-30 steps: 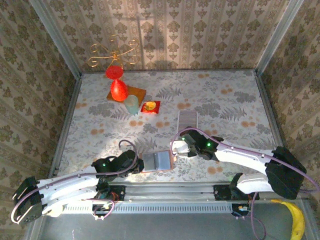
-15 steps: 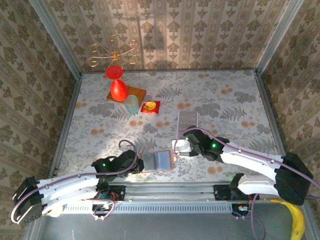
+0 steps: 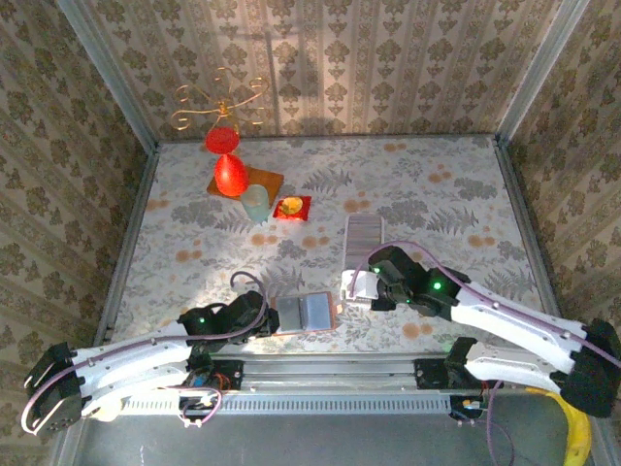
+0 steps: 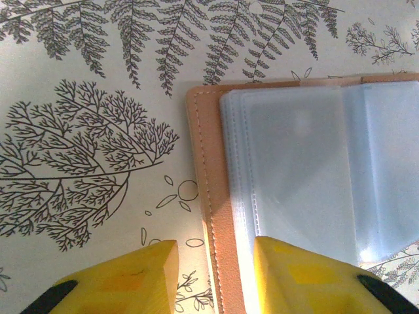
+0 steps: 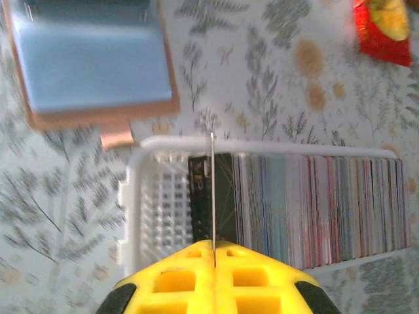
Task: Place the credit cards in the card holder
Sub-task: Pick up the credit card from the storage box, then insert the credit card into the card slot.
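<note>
The card holder [image 3: 312, 313] lies open near the front edge, tan with clear bluish sleeves [image 4: 294, 170]. My left gripper [image 3: 271, 318] stands open at its left side. The tan edge [image 4: 203, 196] runs between the two yellow fingers, one over the table, the other over the sleeves. My right gripper [image 5: 214, 245] is shut on one credit card [image 5: 213, 190], seen edge-on above the near end of the white tray [image 5: 137, 196]. It hovers just right of the card holder [image 5: 91, 59]. Several more cards [image 5: 314, 209] stand in the tray.
The card tray [image 3: 365, 233] sits mid-table behind my right gripper [image 3: 354, 288]. At the back left are a red vase [image 3: 227, 170] on a wooden board, a pale cup [image 3: 254, 204], a red packet [image 3: 293, 207] and a gold wire stand [image 3: 218, 102]. Side walls enclose the table.
My right arm has swung to the right, and its gripper has drawn a little away from the card holder and closed on the card. The left gripper and the card holder have stayed put.
</note>
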Tool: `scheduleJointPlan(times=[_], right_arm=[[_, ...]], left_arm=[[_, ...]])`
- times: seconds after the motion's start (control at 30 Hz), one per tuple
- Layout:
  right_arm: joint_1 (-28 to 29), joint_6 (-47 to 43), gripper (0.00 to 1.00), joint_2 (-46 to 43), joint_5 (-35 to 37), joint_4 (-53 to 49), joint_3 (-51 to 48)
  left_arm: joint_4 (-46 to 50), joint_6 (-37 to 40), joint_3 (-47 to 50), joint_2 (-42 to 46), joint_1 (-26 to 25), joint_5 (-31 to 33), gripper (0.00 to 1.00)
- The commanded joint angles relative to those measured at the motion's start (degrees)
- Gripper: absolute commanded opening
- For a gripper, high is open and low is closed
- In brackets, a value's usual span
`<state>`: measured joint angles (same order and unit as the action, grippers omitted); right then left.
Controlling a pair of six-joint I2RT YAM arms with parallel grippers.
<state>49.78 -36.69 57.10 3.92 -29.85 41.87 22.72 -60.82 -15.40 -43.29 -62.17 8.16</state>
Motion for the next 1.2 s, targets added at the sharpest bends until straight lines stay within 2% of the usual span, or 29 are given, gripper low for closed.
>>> scheduleJointPlan(times=[0.0, 0.1, 0.23, 0.33, 0.43, 0.5, 0.63, 0.8, 1.17], right_arm=[[0.34, 18.89, 0.00, -5.14, -6.22, 1.19, 1.36], [0.34, 38.08, 0.00, -7.87, -7.69, 6.10, -0.07], [0.32, 65.40, 0.00, -6.99, -6.71, 8.38, -1.08], [0.32, 79.86, 0.00, -4.18, -8.24, 10.21, -3.02], [1.23, 90.30, 0.00, -1.27, -11.90, 20.47, -7.61], [2.63, 94.21, 0.00, 0.38, -11.46, 25.65, -9.56], [5.61, 96.29, 0.00, 2.79, -5.67, 27.79, -10.63], [6.66, 99.20, 0.00, 7.34, -5.92, 31.62, -11.45], [10.29, 99.79, 0.00, 14.41, -1.38, 32.74, -9.35]], left_arm=[[1.01, 0.52, -1.64, 0.44, 0.21, 0.67, 0.36], [0.91, 0.52, -1.76, 0.48, 0.20, 0.63, 0.38], [0.25, 0.52, -1.83, 0.31, 0.21, 0.32, 0.43], [-0.28, 0.52, -1.83, 0.13, 0.16, -0.08, 0.48], [-1.12, 0.51, -1.65, -0.18, 0.21, -0.32, 0.52], [-1.20, 0.52, -1.82, -0.60, 0.20, -0.40, 0.54], [-1.70, 0.43, -1.85, -1.49, 0.12, -0.82, 0.57], [-2.66, 0.52, -1.91, -3.07, 0.03, -1.09, 0.62], [-3.97, 0.86, -2.71, -6.34, -0.10, -1.31, 0.66]])
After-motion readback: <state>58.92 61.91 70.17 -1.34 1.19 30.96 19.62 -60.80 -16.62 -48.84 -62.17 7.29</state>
